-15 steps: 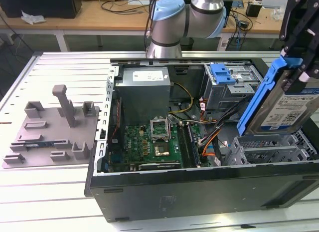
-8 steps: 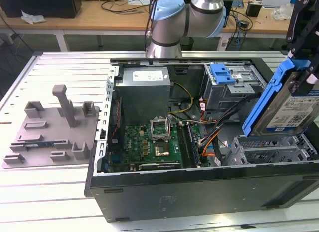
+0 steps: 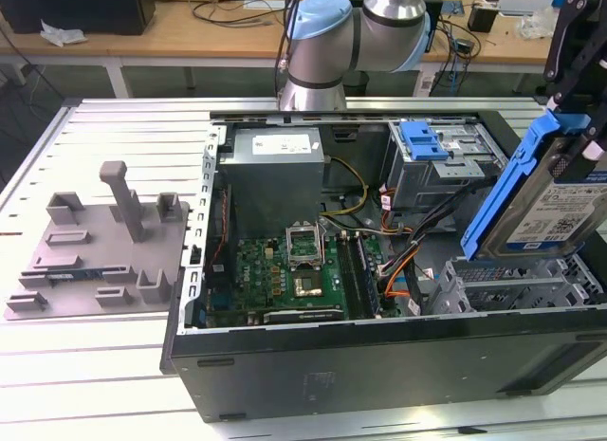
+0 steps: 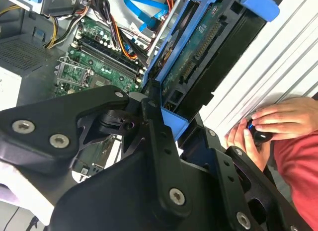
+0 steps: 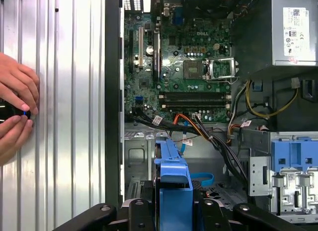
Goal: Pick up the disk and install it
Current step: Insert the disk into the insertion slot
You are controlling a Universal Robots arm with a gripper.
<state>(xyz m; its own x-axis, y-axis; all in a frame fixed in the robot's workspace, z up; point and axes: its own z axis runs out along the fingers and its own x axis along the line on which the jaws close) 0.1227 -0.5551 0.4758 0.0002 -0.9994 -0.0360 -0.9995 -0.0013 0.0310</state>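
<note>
The slatted bench (image 3: 104, 375) is carrying an opened computer case (image 3: 379, 370), and the arm (image 3: 327, 43) is reaching over it from the bench's far edge. The disk (image 3: 560, 209) is hanging above the case's end at the exterior view's right, standing on edge, its long axis tilting steeply, low end pointing at the grey drive bay (image 3: 512, 282) just beneath. The gripper (image 4: 171, 122) is holding it from above, jaws pinching the blue bracket. A person's hands (image 5: 17, 112) are working beside the case.

All views (wrist ones closest) overlook the motherboard (image 3: 275, 270).
</note>
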